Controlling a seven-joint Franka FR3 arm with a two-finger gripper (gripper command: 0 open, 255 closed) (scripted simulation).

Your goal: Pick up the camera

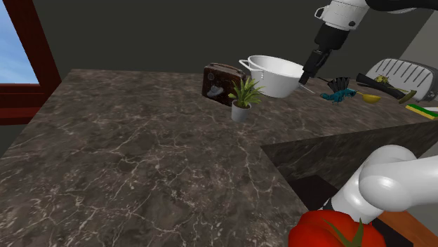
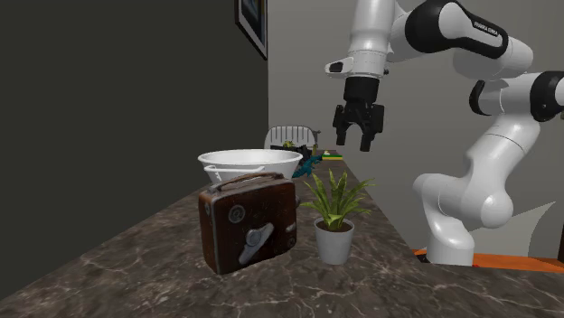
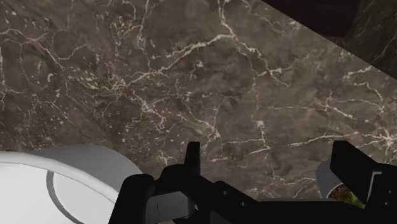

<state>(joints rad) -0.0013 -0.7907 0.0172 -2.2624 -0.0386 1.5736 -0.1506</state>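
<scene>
1. Brown and boxy, the camera (image 2: 249,223) stands upright on the marbled bench (image 2: 136,271) near its wall edge, just beside a potted plant (image 2: 334,217) and in front of a white bowl (image 2: 250,163).
2. The hand (image 2: 358,140) hangs open and empty above the bench near the bowl, apart from the camera.
3. Nothing is done yet: approach, grasp and lift are all left.

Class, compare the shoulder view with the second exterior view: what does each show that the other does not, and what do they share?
The shoulder view adds a dark red-framed window with blue sky and a red tomato at its lower right. The second exterior view adds a framed picture on the wall. Both share the brown camera, the potted plant, the white bowl and the open gripper above the dark marble counter.
</scene>
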